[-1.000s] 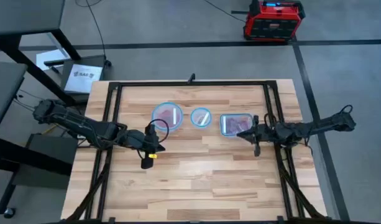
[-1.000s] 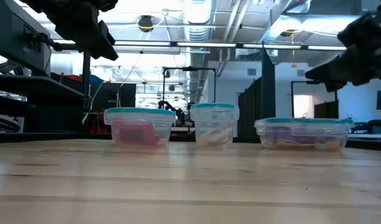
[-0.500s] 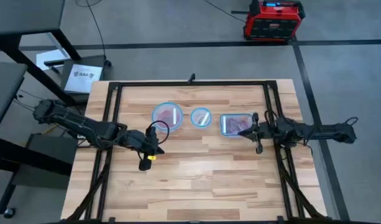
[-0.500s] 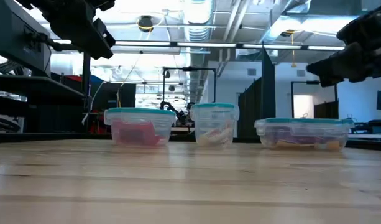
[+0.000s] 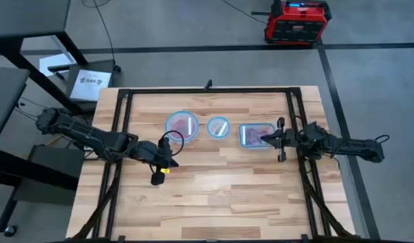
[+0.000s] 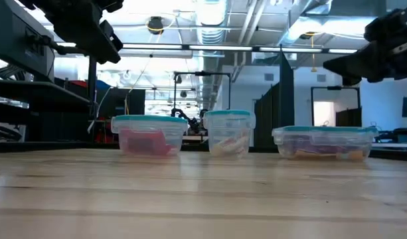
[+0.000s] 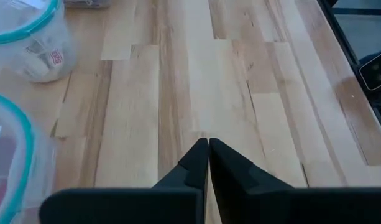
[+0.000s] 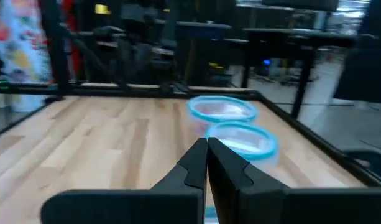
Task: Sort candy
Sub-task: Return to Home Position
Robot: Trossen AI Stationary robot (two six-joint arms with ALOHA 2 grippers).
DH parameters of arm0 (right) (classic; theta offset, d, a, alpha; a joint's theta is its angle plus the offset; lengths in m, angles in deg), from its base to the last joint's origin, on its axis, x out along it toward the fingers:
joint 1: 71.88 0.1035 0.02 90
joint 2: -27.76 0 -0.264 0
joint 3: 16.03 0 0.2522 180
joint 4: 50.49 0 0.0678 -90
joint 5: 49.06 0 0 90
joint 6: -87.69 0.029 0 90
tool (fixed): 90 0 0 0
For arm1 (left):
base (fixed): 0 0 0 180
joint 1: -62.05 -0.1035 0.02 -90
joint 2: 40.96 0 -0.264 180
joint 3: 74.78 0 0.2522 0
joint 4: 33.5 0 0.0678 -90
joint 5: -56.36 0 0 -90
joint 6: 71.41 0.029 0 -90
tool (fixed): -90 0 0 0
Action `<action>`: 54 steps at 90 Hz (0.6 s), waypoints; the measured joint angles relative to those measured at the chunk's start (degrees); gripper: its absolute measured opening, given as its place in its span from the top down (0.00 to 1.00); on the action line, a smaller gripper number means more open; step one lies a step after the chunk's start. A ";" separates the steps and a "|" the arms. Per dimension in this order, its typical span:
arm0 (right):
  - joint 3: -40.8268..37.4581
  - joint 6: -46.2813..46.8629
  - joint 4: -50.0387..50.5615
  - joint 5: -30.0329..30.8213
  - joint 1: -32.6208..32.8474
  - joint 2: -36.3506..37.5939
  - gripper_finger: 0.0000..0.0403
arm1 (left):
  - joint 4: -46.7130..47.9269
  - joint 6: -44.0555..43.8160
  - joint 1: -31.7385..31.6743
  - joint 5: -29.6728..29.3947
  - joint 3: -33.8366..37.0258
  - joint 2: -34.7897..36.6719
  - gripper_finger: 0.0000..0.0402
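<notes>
Left wrist view: left jaws pinched shut, empty, over bare counter [image 5: 213, 196]. Right jaws likewise, raised above the rectangular tub's [image 5: 242, 135] edge. Lift the right arm straight up before you retract, so you don't clip the lid. Candy [image 6: 145, 141] sits sealed in three tubs, below and apart from both jaws.

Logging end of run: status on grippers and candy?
Left gripper fingers shut, empty, above table. Right gripper shut, empty, above rectangular container. Candy in three lidded containers. Nothing in the way.
</notes>
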 joint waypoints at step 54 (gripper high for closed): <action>-0.04 9.56 -1.12 0.03 0.04 -0.03 1.00 | -3.15 9.66 -0.60 7.83 5.29 4.89 1.00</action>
